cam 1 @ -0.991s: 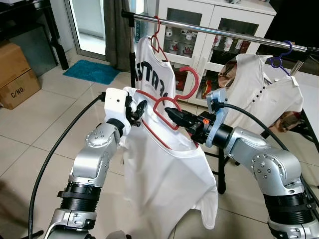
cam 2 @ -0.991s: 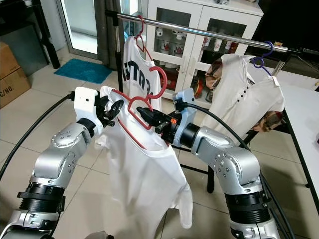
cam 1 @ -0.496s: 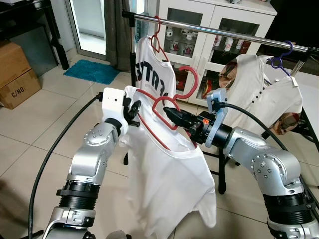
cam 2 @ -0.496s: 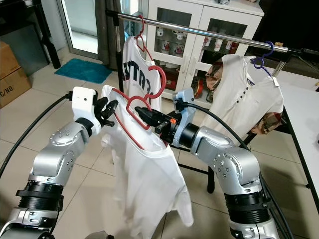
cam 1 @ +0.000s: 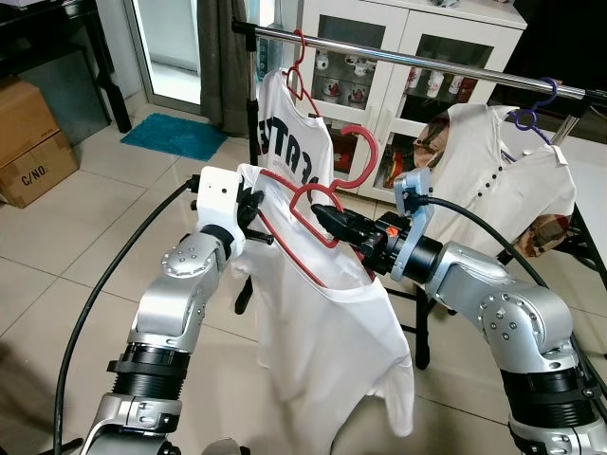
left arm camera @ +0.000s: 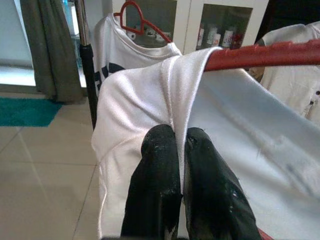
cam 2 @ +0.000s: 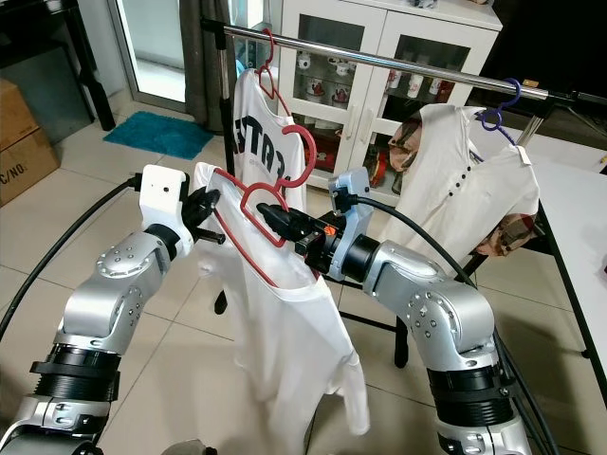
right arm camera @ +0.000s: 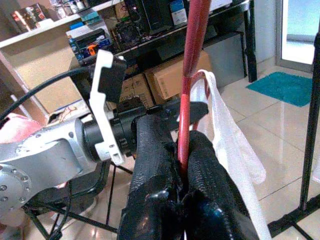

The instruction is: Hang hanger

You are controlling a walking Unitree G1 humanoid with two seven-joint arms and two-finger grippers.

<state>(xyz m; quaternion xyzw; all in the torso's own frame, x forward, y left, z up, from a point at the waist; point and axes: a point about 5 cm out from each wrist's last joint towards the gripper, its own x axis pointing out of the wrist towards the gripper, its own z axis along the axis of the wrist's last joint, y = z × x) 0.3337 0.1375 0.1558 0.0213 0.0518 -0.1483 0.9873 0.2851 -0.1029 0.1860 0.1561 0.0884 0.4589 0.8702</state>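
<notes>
A red hanger [cam 1: 305,195] carrying a white shirt [cam 1: 332,332] is held in the air between my two arms, below the metal rail [cam 1: 427,64]. My right gripper [cam 1: 327,216] is shut on the hanger's stem just under the hook [right arm camera: 192,60]. My left gripper [cam 1: 254,205] is shut on a fold of the shirt's shoulder [left arm camera: 177,90], right at the hanger's arm [left arm camera: 260,52]. The hook points up toward the rail and hangs free below it.
On the rail hang a white shirt with black lettering [cam 1: 289,133] on another red hanger and a cream shirt [cam 1: 493,171] on a blue hanger. A white glass cabinet [cam 1: 408,47] stands behind. A cardboard box [cam 1: 28,142] and teal mat [cam 1: 175,136] lie at left.
The left gripper's fingers, spread half a second ago, now pinch the shirt's shoulder fold. The hanger and the right gripper have hardly moved; the shirt's hem has swung slightly.
</notes>
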